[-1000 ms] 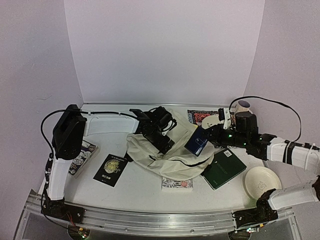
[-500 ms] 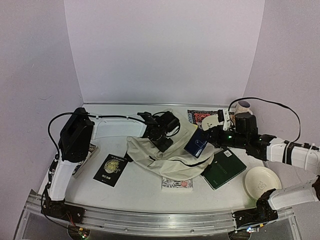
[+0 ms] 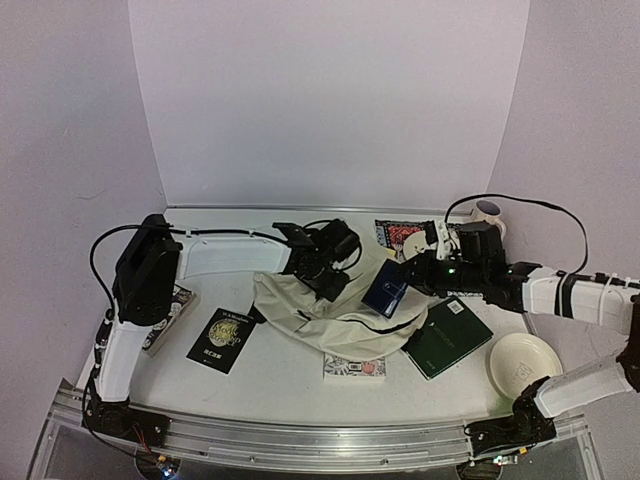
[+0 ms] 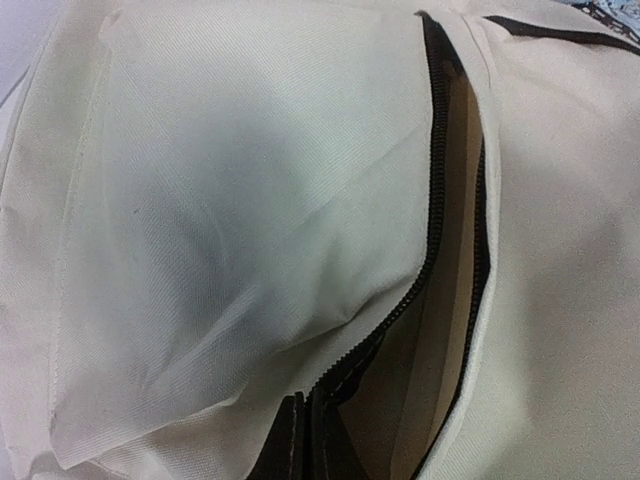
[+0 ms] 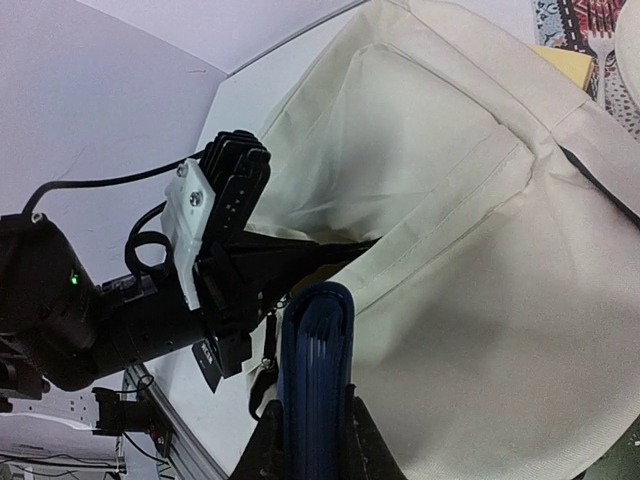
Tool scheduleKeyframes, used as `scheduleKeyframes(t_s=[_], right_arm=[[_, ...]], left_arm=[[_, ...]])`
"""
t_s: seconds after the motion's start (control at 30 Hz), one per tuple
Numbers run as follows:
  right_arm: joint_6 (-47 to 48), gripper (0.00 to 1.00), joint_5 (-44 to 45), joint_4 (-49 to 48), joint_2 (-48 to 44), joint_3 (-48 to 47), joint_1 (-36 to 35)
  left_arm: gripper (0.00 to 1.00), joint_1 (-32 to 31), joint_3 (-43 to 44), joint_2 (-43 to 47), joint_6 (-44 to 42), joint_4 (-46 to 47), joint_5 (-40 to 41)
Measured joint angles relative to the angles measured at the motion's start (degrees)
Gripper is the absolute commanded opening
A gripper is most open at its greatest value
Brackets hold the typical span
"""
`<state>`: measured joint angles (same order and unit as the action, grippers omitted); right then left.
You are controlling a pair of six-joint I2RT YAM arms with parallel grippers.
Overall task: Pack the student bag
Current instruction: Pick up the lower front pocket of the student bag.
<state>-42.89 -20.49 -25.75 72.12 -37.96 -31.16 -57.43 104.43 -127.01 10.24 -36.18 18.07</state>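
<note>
The bag (image 3: 320, 318) lies on the bench (image 3: 280, 378), left fingers (image 3: 325, 280) pinched on its zipper edge, right fingers (image 5: 366, 442) clamped on a blue book (image 5: 315, 360). Next, likely: slide the book edge-first into that gap.

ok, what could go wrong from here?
1. The zipper opening gapes only narrowly. The blue book in the right gripper could catch on its edge and push the student bag away.
2. The left gripper pinches only soft fabric beside the opening. It may slip, and the mouth may collapse.

White plate (image 3: 523, 363), green book (image 3: 447, 336), black booklet (image 3: 221, 339), mug (image 3: 487, 212) at back
</note>
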Motion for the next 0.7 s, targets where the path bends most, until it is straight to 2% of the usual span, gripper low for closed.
scheduleKeyframes(t_s=[0.4, 0.7], right_arm=[[-2.0, 0.0, -1.66, -0.01, 1.08, -0.97, 0.0], [-8.13, 0.0, -4.65, -3.99, 5.67, -3.71, 0.0]], left_arm=[[0.0, 0.1, -9.79, 9.25, 6.88, 6.59, -3.02], [0.0, 0.15, -18.71, 16.51, 9.32, 13.13, -6.17]])
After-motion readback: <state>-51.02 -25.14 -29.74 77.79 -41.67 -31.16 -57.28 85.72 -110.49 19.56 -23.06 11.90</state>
